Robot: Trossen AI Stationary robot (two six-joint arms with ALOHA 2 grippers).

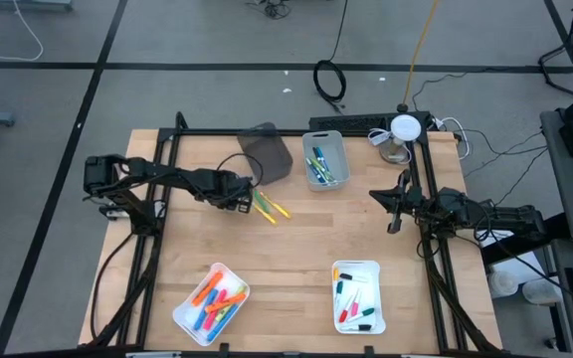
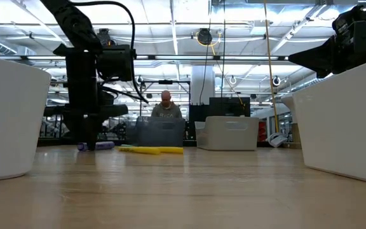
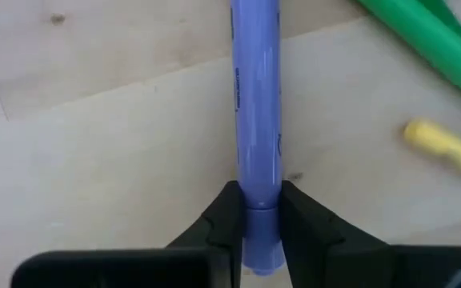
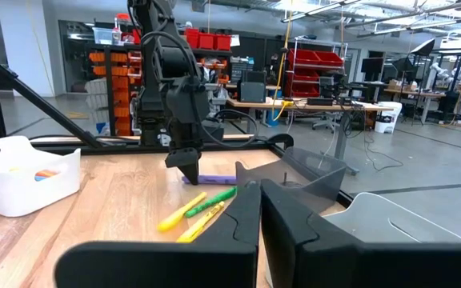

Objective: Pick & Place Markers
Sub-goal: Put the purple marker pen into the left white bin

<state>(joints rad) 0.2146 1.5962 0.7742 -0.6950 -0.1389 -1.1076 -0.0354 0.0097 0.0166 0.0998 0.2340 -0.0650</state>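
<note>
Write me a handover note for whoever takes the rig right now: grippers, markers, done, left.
Left gripper: down at the table, fingers closed around a purple marker that lies flat on the wood; not lifted.
Right gripper: shut, empty, waiting over the table's right side.
Loose markers: a green one and two yellow ones lie beside the purple one, near the dark bin.
Done: chunky markers sit in the near-left white tray, thin ones in the near-right tray, more in the far white bin.
Left: lift and place the purple marker, then the three loose ones.
</note>
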